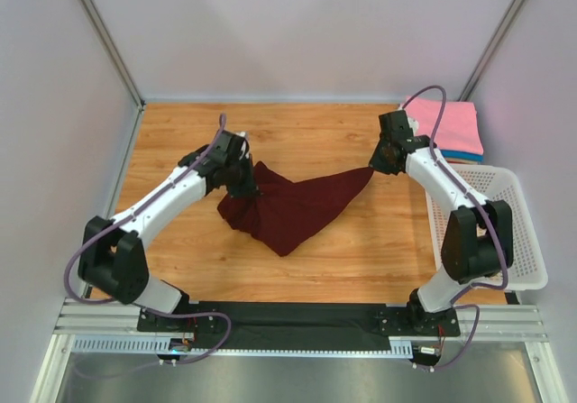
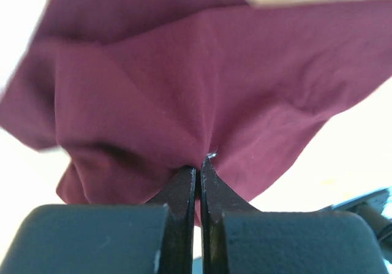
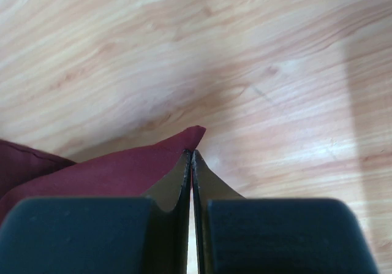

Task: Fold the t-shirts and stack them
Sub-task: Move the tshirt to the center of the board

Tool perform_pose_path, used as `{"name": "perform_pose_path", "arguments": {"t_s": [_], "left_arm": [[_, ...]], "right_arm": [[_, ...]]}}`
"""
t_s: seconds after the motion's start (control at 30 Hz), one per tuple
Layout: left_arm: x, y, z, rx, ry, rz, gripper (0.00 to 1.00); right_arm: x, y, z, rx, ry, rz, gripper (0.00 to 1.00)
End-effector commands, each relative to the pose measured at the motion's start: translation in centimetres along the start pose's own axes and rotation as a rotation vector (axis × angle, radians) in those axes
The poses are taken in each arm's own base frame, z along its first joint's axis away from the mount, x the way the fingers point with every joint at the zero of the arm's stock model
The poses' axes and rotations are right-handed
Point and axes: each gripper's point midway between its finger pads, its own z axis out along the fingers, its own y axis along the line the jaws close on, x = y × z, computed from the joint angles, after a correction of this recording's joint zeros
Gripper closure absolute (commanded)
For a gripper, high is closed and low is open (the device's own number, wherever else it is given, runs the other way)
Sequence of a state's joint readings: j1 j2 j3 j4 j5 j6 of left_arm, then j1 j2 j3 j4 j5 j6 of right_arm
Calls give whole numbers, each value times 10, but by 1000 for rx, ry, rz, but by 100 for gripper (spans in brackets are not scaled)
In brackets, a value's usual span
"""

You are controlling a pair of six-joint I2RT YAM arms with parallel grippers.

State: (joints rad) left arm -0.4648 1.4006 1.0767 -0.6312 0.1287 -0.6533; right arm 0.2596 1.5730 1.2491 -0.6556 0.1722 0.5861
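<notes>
Two arms are working over the wooden desk (image 1: pixel 315 132), both holding a single garment.

Left arm (image 1: pixel 171 196): it is rising from the near left corner, bending its elbow low by the left edge and reaching its forearm forward and inward toward the desk's middle.

Left fingers (image 1: pixel 251 185) (image 2: pixel 191 177): they are clenching tight on a bunched fold of the maroon t-shirt (image 1: pixel 288 209) (image 2: pixel 184 90). In the wrist view, cloth is fanning out from the tips.

Right arm (image 1: pixel 442 187): it is standing up from the near right corner, folding its elbow over the basket (image 1: pixel 527 241) and stretching its forearm toward the far right of the desk.

Right fingers (image 1: pixel 374 164) (image 3: pixel 185 167): they are pinching a pointed corner of the same shirt (image 3: pixel 110 170). The corner is poking just past the tips and hanging above the desk.

Maroon t-shirt: it is stretching between the two sets of fingers across the desk's middle, with its bulk sagging beside the left fingers and tapering toward the right ones. Whether the lowest fold is touching the desk cannot be told.

Pink t-shirt (image 1: pixel 451 123): it is lying folded at the far right corner, on top of a blue t-shirt (image 1: pixel 462 156) that is showing only an edge.

Basket: white and perforated, it is sitting along the right edge, just nearer than the stack.
</notes>
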Motion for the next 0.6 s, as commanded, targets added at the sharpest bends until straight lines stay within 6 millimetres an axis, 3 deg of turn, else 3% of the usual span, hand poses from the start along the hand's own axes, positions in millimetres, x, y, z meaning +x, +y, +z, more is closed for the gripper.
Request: {"name": "perform_pose_path", "arguments": {"t_s": [0.0,0.03,0.07,0.13,0.17,0.23,0.27,0.3,0.33,0.37,0.43,0.47,0.5,0.57], "left_arm": [[-67,-51,-14,131,-135,104,100],[-71,-54,-14,133,-135,117,94],[-79,-61,-19,149,-146,144,69],[-75,-56,-18,126,-125,155,55],[-71,-48,-17,101,-121,151,51],[-72,-33,-26,41,-175,139,46],[-58,-19,-20,12,-156,127,44],[-63,-14,-28,27,-193,92,43],[-49,0,-20,15,-161,60,43],[-56,11,-22,25,-189,16,43],[-46,22,-14,44,-155,-33,43],[-36,32,-7,29,-131,-48,43],[-32,38,-4,12,-120,-52,43],[-21,47,4,1,-102,-54,42]], "right_arm": [[-55,11,-15,-23,-109,34,100],[-55,11,-16,-31,-103,25,100],[-55,15,-16,-48,-99,13,99],[-57,15,-19,-47,-91,-21,87],[-50,10,-22,-25,-60,-37,72],[-43,6,-32,-25,-53,-64,63],[-41,8,-38,-38,-65,-77,58],[-35,19,-52,-74,-89,-107,55],[-24,24,-53,-100,-90,-140,52],[-11,31,-54,-131,-76,-162,51],[22,61,-66,-258,-28,-218,51],[50,60,-60,-273,25,-251,50],[76,76,-66,-326,57,-308,49],[111,81,-61,-358,99,-384,47]]}}
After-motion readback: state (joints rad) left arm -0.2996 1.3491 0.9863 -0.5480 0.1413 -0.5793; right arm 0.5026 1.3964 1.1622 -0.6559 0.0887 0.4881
